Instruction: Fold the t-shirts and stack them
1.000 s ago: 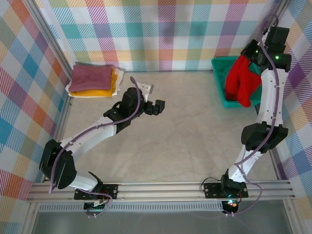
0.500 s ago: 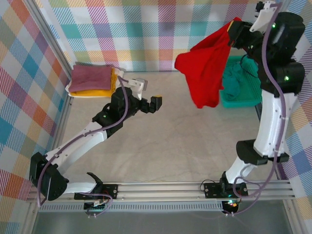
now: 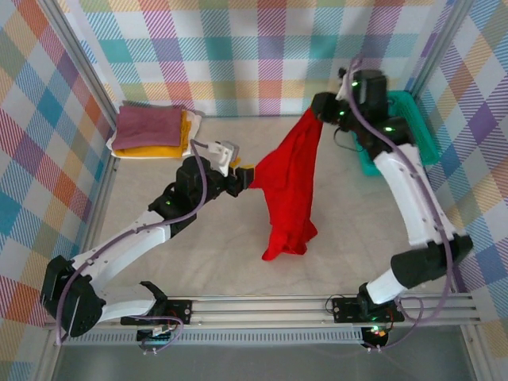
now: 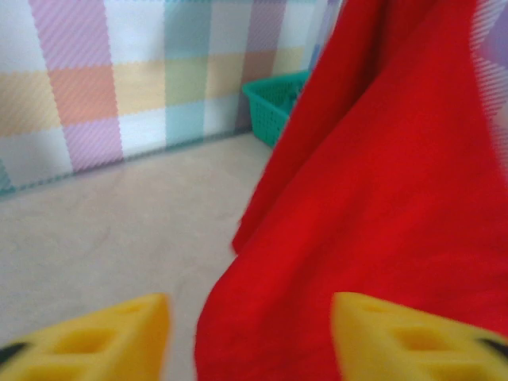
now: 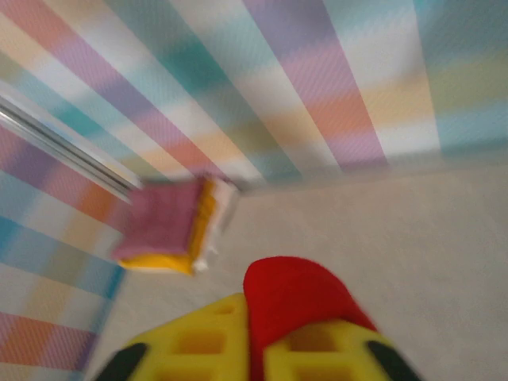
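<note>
At the far left, against the checked wall, the folded stack (image 3: 151, 131) is lying finished: a dusty mauve shirt on top, mustard yellow under it and a white edge beneath.

I am reaching my left gripper (image 3: 240, 179) toward the middle of the table (image 3: 190, 262), and its yellow fingers (image 4: 95, 337) are standing wide apart. In the left wrist view the red t-shirt (image 4: 381, 198) is hanging just ahead of them, with its near edge falling between the two fingers. I cannot tell whether cloth and fingers are touching yet.

The red t-shirt (image 3: 287, 186) is hanging as a long drape over the table centre. Its lower end is bunching on the surface and its top is gathered to a point. I am holding that point in my right gripper (image 3: 321, 107), whose fingers are clamped on a fold of red cloth (image 5: 294, 294). The teal mesh basket (image 3: 421, 131) is sitting behind that arm in the far right corner.

As I judge it, I am bringing a new shirt out to be spread, so folding is not yet begun. Next I am needing to close the left fingers on the free edge, well apart from the right hold, then draw the two grips apart so the shirt is lying flat.
</note>
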You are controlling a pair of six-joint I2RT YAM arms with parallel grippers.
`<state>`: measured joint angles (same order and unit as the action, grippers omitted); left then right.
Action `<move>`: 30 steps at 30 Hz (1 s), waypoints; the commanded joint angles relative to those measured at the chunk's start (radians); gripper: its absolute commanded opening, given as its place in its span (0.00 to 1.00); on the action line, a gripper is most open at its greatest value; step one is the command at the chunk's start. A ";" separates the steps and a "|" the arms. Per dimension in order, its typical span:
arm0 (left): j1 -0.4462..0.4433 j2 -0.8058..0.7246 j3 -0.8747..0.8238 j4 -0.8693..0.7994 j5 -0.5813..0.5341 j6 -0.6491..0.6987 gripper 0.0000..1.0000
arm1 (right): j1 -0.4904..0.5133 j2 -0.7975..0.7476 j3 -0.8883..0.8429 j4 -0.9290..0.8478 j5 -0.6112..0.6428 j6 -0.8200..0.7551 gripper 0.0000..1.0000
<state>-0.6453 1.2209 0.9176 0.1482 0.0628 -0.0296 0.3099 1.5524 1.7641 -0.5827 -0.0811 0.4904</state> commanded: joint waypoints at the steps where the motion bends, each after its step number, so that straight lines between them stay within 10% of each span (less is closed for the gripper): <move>1: 0.019 0.054 -0.039 0.055 0.010 0.020 0.27 | 0.003 0.063 -0.077 0.144 0.015 0.096 0.33; 13: 0.010 0.241 -0.047 -0.044 0.099 0.113 0.71 | 0.002 0.008 -0.287 0.186 0.016 -0.049 0.51; 30: 0.006 0.769 0.344 -0.196 0.070 0.136 0.58 | 0.010 -0.471 -1.180 0.301 -0.162 0.240 0.49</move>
<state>-0.6327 1.9495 1.2045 0.0093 0.1490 0.1013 0.3149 1.1683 0.6292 -0.2947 -0.2199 0.6594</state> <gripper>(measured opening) 0.586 0.491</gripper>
